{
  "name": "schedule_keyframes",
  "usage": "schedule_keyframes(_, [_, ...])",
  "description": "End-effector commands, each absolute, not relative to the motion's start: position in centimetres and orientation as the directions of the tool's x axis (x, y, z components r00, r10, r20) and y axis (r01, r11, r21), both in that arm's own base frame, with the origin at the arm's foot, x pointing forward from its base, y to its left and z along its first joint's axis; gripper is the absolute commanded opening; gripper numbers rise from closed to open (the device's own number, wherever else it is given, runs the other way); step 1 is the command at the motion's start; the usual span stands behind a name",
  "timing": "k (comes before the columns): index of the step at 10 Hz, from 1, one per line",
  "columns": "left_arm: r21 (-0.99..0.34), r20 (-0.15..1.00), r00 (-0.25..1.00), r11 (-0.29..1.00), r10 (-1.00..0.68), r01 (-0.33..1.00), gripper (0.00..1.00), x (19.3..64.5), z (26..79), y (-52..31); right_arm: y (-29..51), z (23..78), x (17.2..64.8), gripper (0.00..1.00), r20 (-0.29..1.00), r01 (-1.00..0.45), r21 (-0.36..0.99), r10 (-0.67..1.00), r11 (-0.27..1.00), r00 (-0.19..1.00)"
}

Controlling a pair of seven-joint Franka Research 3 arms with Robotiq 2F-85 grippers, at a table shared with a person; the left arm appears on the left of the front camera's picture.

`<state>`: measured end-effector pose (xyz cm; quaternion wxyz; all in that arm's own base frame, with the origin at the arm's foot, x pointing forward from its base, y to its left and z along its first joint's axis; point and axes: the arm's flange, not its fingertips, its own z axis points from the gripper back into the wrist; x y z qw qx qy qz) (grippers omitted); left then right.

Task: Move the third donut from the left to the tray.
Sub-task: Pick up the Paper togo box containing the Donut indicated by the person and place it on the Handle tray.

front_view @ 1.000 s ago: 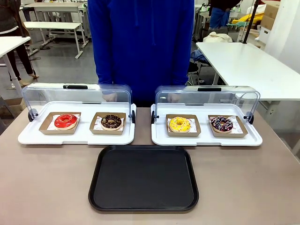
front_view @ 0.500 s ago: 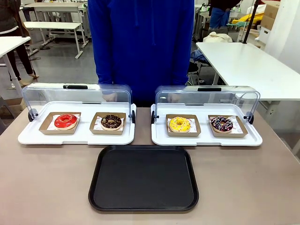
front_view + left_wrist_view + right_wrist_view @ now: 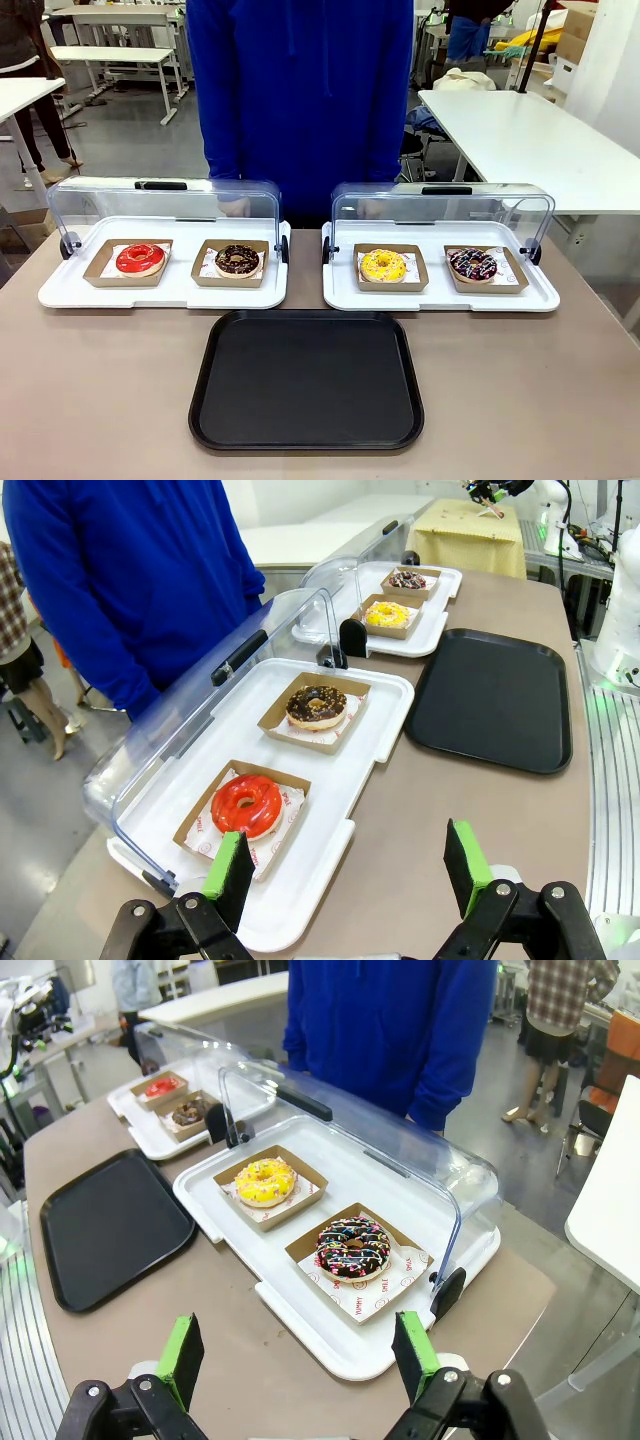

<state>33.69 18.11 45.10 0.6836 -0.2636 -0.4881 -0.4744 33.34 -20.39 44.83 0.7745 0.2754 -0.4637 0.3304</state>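
Since both arms hang back on my side of the worktop (image 3: 110,390), the coming reach turns on which one is closer to the yellow donut (image 3: 264,1181). From the right end effector (image 3: 297,1352) it lies ahead at about 11 o'clock, with a sprinkled chocolate donut (image 3: 352,1245) nearer, at about 12 to 1 o'clock. From the left end effector (image 3: 350,868) the same donut sits far off at 12 to 1 o'clock, beyond two others. I judge the right arm the nearer one.

Both end effectors are spread wide, green pads well apart, with nothing between them.

In the front view the yellow donut rests in its square cardboard holder (image 3: 412,281), in the left spot of the right-hand white tray (image 3: 440,300). The black tray (image 3: 306,385) lies bare, nearer me, at about 7 o'clock from the donut, just beside the white trays and apart from them. Donut and holder are ring and square, so I see no long axis to line up on; the black tray's longer side seems to run 9 to 3.

I count four donuts, each in its own holder: one red donut (image 3: 139,258), one chocolate donut (image 3: 237,260) with small yellow bits, one yellow, one sprinkled chocolate. Two white trays, each with a clear domed lid (image 3: 440,205) swung up toward 12 o'clock. One black tray. A person (image 3: 300,100) in blue stands at 12.
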Motion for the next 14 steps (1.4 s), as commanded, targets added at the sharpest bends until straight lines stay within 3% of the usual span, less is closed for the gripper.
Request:
schedule_keyframes(1, [0.117, 0.924, 0.052, 0.41, -0.378, 0.905, 1.0, 33.73, 45.11, 18.11, -20.5, 44.9, 33.86, 1.0, 0.916, -0.773, 0.093, 0.251, 0.627, 0.314])
schedule_keyframes(14, [0.117, 0.924, 0.052, 0.41, -0.378, 0.905, 1.0, 33.73, 45.11, 18.11, -20.5, 44.9, 33.86, 1.0, 0.916, -0.773, 0.093, 0.251, 0.627, 0.314])
